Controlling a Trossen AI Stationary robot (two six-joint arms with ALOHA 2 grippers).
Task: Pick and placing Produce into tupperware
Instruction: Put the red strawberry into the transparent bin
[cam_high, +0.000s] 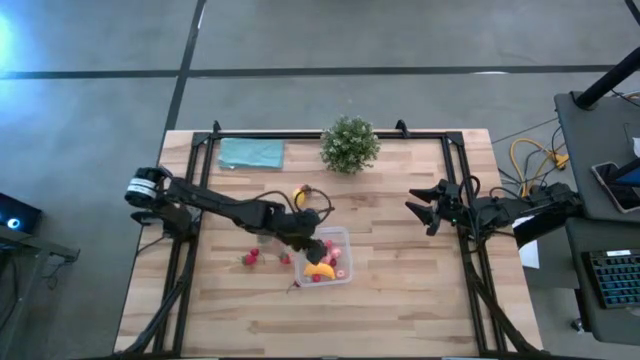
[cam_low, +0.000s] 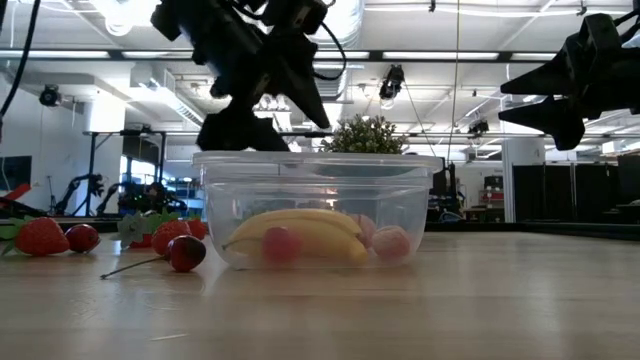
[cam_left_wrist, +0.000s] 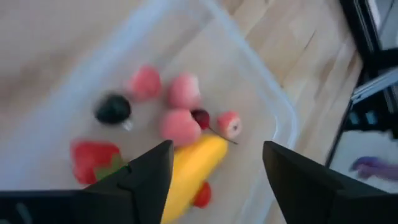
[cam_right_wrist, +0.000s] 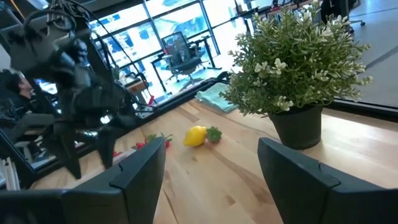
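High: my left gripper (cam_high: 312, 240) hangs over the tupperware (cam_high: 341, 236), fingers apart, holding nothing. My right gripper (cam_high: 425, 212) waits open, well off to the side.
Low: banana (cam_low: 300, 228) and pink pieces in the tupperware; strawberries (cam_low: 42, 236) and a cherry (cam_low: 186, 252) still on the table (cam_low: 480, 300).
Left wrist: dark berry (cam_left_wrist: 113, 109) in there too.
Right wrist: lemon (cam_right_wrist: 195, 135) near the potted plant (cam_right_wrist: 297, 62).
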